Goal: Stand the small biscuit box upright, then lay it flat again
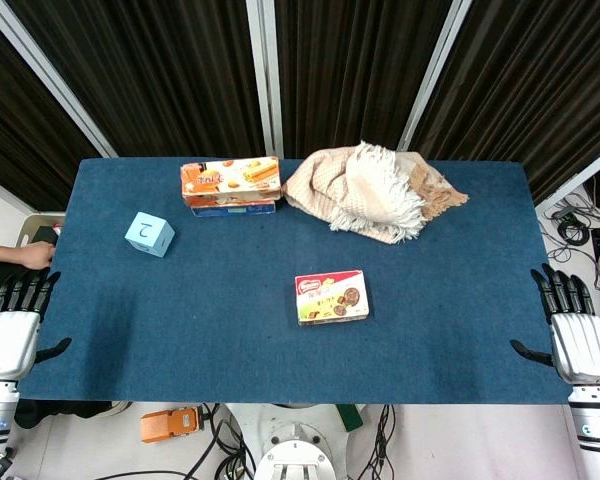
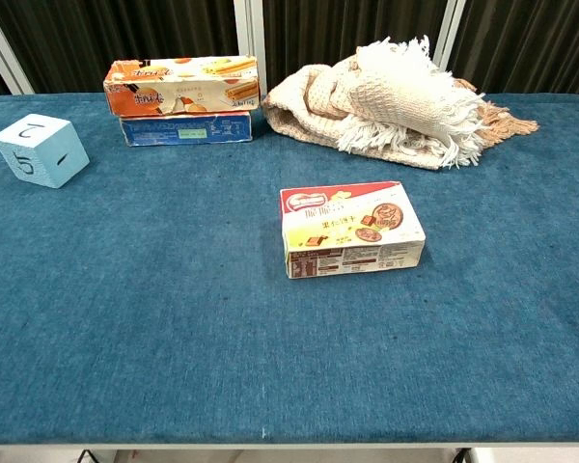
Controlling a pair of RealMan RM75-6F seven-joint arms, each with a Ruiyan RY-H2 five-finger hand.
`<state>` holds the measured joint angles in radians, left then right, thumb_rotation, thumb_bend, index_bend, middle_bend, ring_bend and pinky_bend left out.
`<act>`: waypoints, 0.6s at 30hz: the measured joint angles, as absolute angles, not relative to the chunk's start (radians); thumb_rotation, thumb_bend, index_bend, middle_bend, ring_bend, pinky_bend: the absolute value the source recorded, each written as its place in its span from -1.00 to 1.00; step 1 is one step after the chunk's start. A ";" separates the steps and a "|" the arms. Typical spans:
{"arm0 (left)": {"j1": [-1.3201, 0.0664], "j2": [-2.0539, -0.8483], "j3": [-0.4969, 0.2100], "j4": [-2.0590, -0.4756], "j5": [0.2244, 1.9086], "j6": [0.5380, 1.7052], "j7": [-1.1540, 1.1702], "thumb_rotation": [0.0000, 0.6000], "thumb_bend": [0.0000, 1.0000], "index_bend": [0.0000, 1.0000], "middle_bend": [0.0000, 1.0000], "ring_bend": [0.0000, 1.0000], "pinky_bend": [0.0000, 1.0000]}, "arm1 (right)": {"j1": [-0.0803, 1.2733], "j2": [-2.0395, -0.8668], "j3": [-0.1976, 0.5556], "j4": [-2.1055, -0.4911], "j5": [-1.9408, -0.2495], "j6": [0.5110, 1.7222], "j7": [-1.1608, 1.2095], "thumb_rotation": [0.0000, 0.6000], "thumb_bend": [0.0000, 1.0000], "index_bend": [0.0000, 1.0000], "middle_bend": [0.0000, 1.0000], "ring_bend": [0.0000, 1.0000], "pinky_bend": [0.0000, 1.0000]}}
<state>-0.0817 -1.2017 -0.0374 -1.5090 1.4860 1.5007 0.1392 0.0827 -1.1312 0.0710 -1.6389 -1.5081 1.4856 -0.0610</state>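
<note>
The small biscuit box (image 1: 332,297) (image 2: 351,230), red and yellow with biscuit pictures, lies flat on its broad face near the middle of the blue table (image 1: 200,330). My left hand (image 1: 10,325) hovers at the table's left edge, fingers spread, holding nothing. At the right edge my right hand (image 1: 572,328) is likewise spread and empty. Both hands are far from the box. Neither hand shows in the chest view.
Two long biscuit boxes (image 1: 230,185) (image 2: 183,96) are stacked at the back, orange over blue. A beige fringed cloth (image 1: 370,190) (image 2: 386,92) is bunched beside them. A light blue cube (image 1: 149,234) (image 2: 41,149) sits at the left. A person's hand (image 1: 20,254) shows at the far left.
</note>
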 measured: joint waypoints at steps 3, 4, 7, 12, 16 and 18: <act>-0.082 -1.204 -0.038 -1.506 1.486 1.500 0.138 1.00 -1.00 -0.86 -0.91 -1.00 -1.00 | 0.084 -1.133 0.068 -1.638 -1.510 1.481 -0.060 1.00 -1.00 -1.00 -1.00 -1.00 -1.00; -0.082 -1.203 -0.039 -1.506 1.486 1.501 0.139 1.00 -1.00 -0.86 -0.91 -1.00 -1.00 | 0.085 -1.133 0.066 -1.639 -1.513 1.480 -0.061 1.00 -1.00 -1.00 -1.00 -1.00 -1.00; -0.080 -1.201 -0.039 -1.505 1.490 1.507 0.140 1.00 -1.00 -0.86 -0.91 -1.00 -1.00 | 0.089 -1.131 0.062 -1.648 -1.527 1.477 -0.067 1.00 -1.00 -1.00 -1.00 -1.00 -1.00; -0.082 -1.204 -0.037 -1.503 1.503 1.511 0.139 1.00 -1.00 -0.86 -0.91 -1.00 -1.00 | 0.115 -1.123 0.056 -1.700 -1.549 1.439 -0.085 1.00 -1.00 -1.00 -1.00 -1.00 -1.00; -0.085 -1.213 -0.034 -1.494 1.515 1.513 0.139 1.00 -1.00 -0.86 -0.91 -1.00 -1.00 | 0.176 -1.120 0.066 -1.797 -1.545 1.342 -0.150 1.00 -1.00 -1.00 -1.00 -1.00 -0.95; -0.085 -1.217 -0.031 -1.490 1.520 1.514 0.142 1.00 -1.00 -0.86 -0.91 -1.00 -1.00 | 0.214 -1.126 0.077 -1.839 -1.526 1.284 -0.202 1.00 -1.00 -1.00 -1.00 -1.00 -0.94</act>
<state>-0.0850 -1.2170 -0.0312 -1.4896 1.5201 1.5140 0.1421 0.2138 -1.1263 0.0770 -1.8386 -1.5262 1.2839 -0.2023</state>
